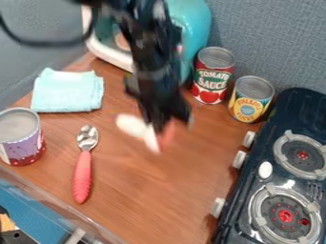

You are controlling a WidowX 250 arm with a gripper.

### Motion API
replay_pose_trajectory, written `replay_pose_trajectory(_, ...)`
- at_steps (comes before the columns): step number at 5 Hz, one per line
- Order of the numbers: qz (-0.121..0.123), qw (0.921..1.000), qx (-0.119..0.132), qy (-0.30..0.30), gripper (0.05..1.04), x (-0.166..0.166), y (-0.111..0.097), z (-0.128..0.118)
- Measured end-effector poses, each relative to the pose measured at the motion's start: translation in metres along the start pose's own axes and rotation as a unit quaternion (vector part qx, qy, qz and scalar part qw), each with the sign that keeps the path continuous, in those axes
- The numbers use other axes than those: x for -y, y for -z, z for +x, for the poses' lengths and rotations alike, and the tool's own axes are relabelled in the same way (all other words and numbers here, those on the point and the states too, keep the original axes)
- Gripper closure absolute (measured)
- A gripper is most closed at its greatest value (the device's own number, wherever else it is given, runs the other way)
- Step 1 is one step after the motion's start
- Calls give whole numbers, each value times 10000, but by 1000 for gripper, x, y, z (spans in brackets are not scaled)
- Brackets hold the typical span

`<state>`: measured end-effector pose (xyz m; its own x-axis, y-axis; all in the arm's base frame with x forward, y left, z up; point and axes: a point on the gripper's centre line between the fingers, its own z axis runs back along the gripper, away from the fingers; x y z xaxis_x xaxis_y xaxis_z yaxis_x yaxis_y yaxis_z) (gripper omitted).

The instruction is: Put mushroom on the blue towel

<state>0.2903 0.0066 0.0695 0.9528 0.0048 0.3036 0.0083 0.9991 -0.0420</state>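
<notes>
Near and right of blue towel (68, 91), clamping mushroom (132, 126) in fingers (180, 110) above worktop (146, 190), presumably for secure carry leftward.

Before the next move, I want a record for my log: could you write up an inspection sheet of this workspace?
Surface: wood-look table; spills, nothing seen.
Job's things: blue towel folded, lying at the left; white item, probably the mushroom, beside the gripper's lower end, grip unclear.
Clutter: red-handled spoon, purple can, red can, yellow can.
Gripper: black gripper over the table.
Cables: black cable looping at upper left.
Surroundings: stove right, teal appliance behind, grey wall.
</notes>
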Motion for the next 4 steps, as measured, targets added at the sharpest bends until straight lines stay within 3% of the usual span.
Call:
replay_pose_trajectory(1,122,9959,27,-900,1000,-44,4,25)
replay_pose_trajectory(2,327,9866,9,-1599,1000,-83,8,41)
replay_pose_trajectory(3,813,9668,-193,-2417,1000,-133,20,40)
replay_pose_trajectory(4,958,9460,-399,-3072,1000,-176,34,23)
